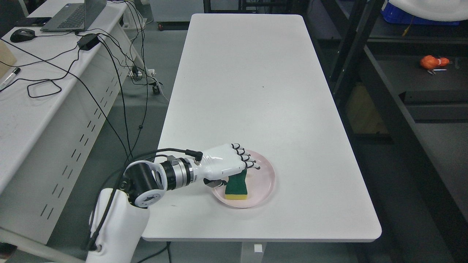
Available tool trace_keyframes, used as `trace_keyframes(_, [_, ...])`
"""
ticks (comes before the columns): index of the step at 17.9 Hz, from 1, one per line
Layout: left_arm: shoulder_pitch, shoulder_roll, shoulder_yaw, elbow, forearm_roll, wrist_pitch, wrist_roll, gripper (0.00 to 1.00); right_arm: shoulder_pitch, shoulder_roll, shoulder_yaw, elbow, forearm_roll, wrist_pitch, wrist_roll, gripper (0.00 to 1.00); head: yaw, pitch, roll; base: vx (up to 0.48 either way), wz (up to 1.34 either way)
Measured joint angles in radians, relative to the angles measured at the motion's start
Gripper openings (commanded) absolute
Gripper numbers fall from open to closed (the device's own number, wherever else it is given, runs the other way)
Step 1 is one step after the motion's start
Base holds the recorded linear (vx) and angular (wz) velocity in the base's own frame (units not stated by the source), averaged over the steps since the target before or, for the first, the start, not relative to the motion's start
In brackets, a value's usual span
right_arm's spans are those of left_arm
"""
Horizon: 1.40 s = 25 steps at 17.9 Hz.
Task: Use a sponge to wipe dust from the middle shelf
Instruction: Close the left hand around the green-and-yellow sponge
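A green sponge with a yellow underside (237, 187) lies flat in a pale pink plate (264, 182) near the front of the white table (256, 91). My left hand (234, 171) reaches in from the lower left and sits over the plate's left half. Its fingers curl over the sponge's top and the thumb presses from below left, so the hand is shut on the sponge. The sponge's underside still touches the plate. The right arm is out of view. Dark metal shelving (402, 91) stands to the right of the table.
An orange object (433, 61) lies on a dark shelf board at the upper right. A second white desk (36, 73) at the left holds a laptop, a mouse, a marker and trailing black cables. Blue bins sit on the top right shelf.
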Motion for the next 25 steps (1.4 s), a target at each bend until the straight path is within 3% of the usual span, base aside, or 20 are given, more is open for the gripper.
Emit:
trace_keyframes(5, [0.003, -0.016, -0.02, 0.032, -0.016, 0.0, 0.004, 0.7, 0.0, 0.0, 0.0, 0.0, 0.0, 0.0, 0.0, 1.0, 0.0, 0.0, 0.0, 0.0, 0.0])
trace_keyframes(9, [0.018, -0.024, -0.028, 0.048, -0.02, 0.0, 0.004, 0.54, 0.0, 0.0, 0.0, 0.0, 0.0, 0.0, -0.001, 1.0, 0.0, 0.0, 0.0, 0.0, 0.0])
trace_keyframes(14, [0.04, -0.029, -0.024, 0.059, -0.02, 0.0, 0.006, 0.5, 0.0, 0.0, 0.0, 0.0, 0.0, 0.0, -0.001, 1.0, 0.0, 0.0, 0.0, 0.0, 0.0])
trace_keyframes(16, [0.045, -0.031, -0.017, 0.062, -0.019, 0.0, 0.006, 0.32, 0.0, 0.0, 0.0, 0.0, 0.0, 0.0, -0.001, 1.0, 0.0, 0.0, 0.0, 0.0, 0.0])
trace_keyframes(17, [0.048, -0.032, -0.012, 0.064, -0.015, 0.0, 0.006, 0.28, 0.0, 0.0, 0.0, 0.0, 0.0, 0.0, -0.001, 1.0, 0.0, 0.0, 0.0, 0.0, 0.0])
trace_keyframes(22, [0.056, -0.034, 0.031, 0.07, 0.044, 0.0, -0.004, 0.18, 0.0, 0.0, 0.0, 0.0, 0.0, 0.0, -0.001, 1.0, 0.0, 0.0, 0.0, 0.0, 0.0])
trace_keyframes(25, [0.057, -0.036, 0.067, 0.071, 0.094, 0.0, -0.001, 0.05, 0.0, 0.0, 0.0, 0.0, 0.0, 0.0, -0.001, 1.0, 0.0, 0.0, 0.0, 0.0, 0.0])
